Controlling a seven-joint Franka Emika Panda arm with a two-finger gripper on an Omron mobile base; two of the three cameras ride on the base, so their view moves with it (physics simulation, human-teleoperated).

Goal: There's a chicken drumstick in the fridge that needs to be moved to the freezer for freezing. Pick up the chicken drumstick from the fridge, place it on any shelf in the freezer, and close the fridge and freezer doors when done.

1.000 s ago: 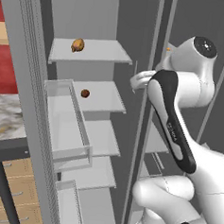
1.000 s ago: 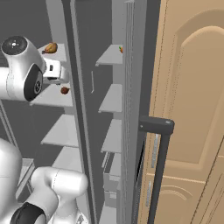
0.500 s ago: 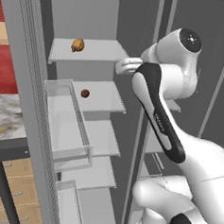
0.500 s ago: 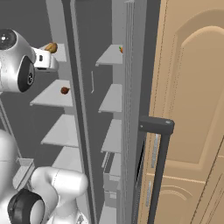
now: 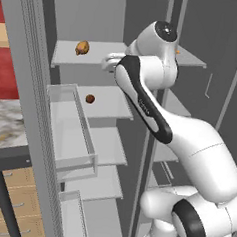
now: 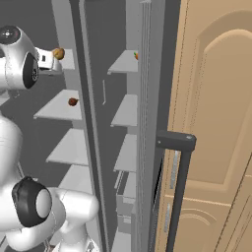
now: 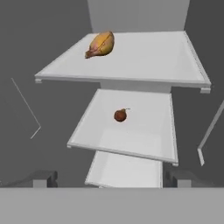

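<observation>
The chicken drumstick (image 7: 101, 44) lies on the top shelf (image 7: 148, 61) of the fridge (image 5: 99, 101), toward the back and off to one side, with its long side slanting across the shelf. The gripper (image 7: 109, 178) is wide open and holds nothing, and it hangs out in front of the shelves, so the drumstick is ahead of it and further in. There is lots of bare shelf around the drumstick, and the little dark red ball (image 7: 120, 115) sits one shelf lower, well apart.

Both base views and hand view face fridge (image 5: 91, 103) shelves.
</observation>
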